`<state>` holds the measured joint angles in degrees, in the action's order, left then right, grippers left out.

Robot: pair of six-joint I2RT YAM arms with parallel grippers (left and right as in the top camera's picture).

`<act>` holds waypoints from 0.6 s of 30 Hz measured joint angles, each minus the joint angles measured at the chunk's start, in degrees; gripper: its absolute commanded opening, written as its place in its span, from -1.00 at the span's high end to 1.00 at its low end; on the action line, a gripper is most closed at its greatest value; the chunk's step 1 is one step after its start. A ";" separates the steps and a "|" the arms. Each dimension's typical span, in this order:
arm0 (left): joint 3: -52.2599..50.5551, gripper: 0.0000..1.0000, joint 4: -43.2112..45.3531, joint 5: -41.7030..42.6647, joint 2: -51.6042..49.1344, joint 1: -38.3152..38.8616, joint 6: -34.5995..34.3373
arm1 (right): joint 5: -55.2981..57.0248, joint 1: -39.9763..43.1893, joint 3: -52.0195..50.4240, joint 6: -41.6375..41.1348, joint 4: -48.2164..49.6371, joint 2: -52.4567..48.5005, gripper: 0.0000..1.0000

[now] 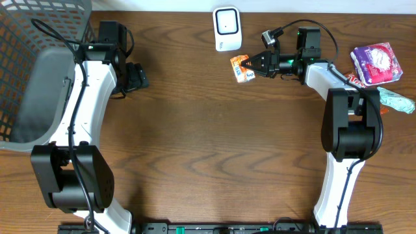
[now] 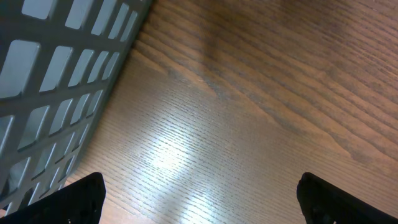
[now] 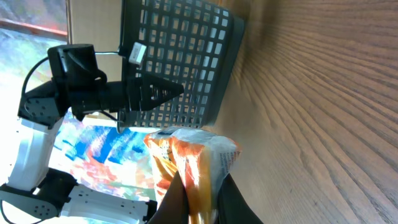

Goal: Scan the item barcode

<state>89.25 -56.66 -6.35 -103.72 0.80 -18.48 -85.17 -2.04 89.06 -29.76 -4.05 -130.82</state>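
Right gripper (image 1: 252,65) is clamped shut on the orange snack packet (image 1: 241,68), held near the far edge of the table (image 1: 208,136) just beside the white scanner (image 1: 227,28), presumably to present its barcode; left gripper (image 1: 138,77) sits spread wide, empty, by the basket (image 1: 39,26).

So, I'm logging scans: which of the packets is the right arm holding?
The orange packet, pinched in the right fingers beside the white scanner; the pink packet and green packet lie apart on the table.
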 measured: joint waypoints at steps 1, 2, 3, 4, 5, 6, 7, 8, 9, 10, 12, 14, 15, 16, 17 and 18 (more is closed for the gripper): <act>0.00 -0.96 0.00 0.00 0.00 0.00 0.00 | 0.00 0.00 0.00 0.00 0.00 0.00 0.98; 0.00 -0.96 0.00 0.00 0.00 0.00 0.00 | 0.02 0.00 0.00 0.00 0.00 0.00 0.97; 0.00 -0.96 0.00 0.00 0.00 0.00 0.00 | 0.04 0.00 0.00 0.00 0.00 0.00 0.97; 0.00 -0.96 0.00 0.00 0.00 0.00 0.00 | 0.09 0.00 0.00 0.00 0.00 0.00 0.98; 0.00 -0.96 0.00 0.00 0.00 0.00 0.00 | 0.11 0.00 0.00 0.00 0.00 0.00 0.97; 0.00 -0.96 0.00 0.00 0.00 0.00 0.00 | 0.11 0.00 0.00 0.00 0.00 0.00 0.97; 0.00 -0.96 0.00 0.00 0.00 0.00 0.00 | 0.11 0.00 0.00 0.00 0.00 0.00 0.98; 0.00 -0.95 0.00 0.00 0.00 0.00 0.00 | 0.13 0.00 0.00 0.00 0.00 0.00 0.98; 0.00 -0.96 0.00 0.00 0.00 0.00 0.00 | 0.15 0.00 0.00 0.00 0.00 0.00 0.98; 0.00 -0.96 0.00 0.00 0.00 0.00 0.00 | 0.28 0.00 0.00 0.00 0.00 0.00 0.97; 0.00 -0.96 0.00 0.00 0.00 0.00 0.00 | 0.39 0.00 0.00 0.02 0.00 0.00 0.97; 0.00 -0.96 0.00 0.00 0.00 0.00 0.00 | 0.55 0.00 0.00 0.00 0.00 0.00 0.97; 0.00 -0.96 0.00 0.00 0.00 0.00 0.00 | 0.59 0.00 0.00 0.00 0.00 0.00 0.97; 0.00 -0.96 0.00 0.00 0.00 0.00 0.00 | 0.61 0.00 0.00 0.02 0.00 0.00 0.97; 0.00 -0.95 -0.02 0.00 0.00 0.00 0.00 | 0.66 0.00 0.00 0.00 0.00 0.00 0.97; 0.00 -0.96 0.00 0.00 0.00 0.00 0.00 | 0.79 0.00 0.00 0.00 0.00 0.00 0.98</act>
<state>89.25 -56.66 -6.35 -103.72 0.80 -18.48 -84.38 -2.04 89.06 -29.76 -4.05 -130.82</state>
